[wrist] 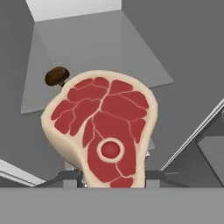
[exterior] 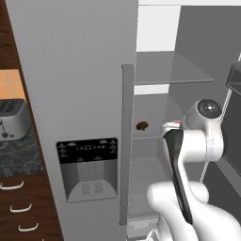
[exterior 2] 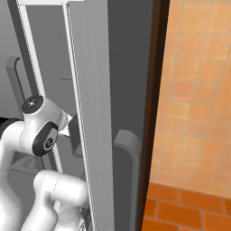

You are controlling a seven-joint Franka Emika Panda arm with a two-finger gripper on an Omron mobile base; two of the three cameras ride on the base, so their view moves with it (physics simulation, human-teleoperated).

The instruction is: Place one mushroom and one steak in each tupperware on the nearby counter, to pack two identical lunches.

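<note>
Standing open in front of the robot is a tall grey fridge [exterior: 80,70], its left door carrying a dark dispenser panel [exterior: 87,167] and its inner shelves [exterior: 167,66] bare and pale. To the left of the fridge, from the left base view, runs the counter [exterior: 16,157], dark speckled stone over brown wooden drawers [exterior: 23,207] with silver handles, and a silver toaster [exterior: 13,120] sits on top of it near the fridge's side. Off to the right, in the right base view, an orange tiled wall [exterior 2: 194,90] meets a darker orange tiled floor [exterior 2: 189,212] past the edge of the open fridge door [exterior 2: 92,113]. The white arm [exterior: 188,155] reaches into the fridge compartment at about the height of a middle shelf. The gripper [wrist: 114,177] is clamped on a steak [wrist: 103,127], a red marbled cut with a cream fat rim and a round bone, which stands up between the finger tips and hangs clear of the shelf. Smallest of all, a brown mushroom [wrist: 57,75] lies on the shelf just behind the steak's upper left edge; it is also seen as a dark speck on the shelf in the left base view [exterior: 141,125].
</note>
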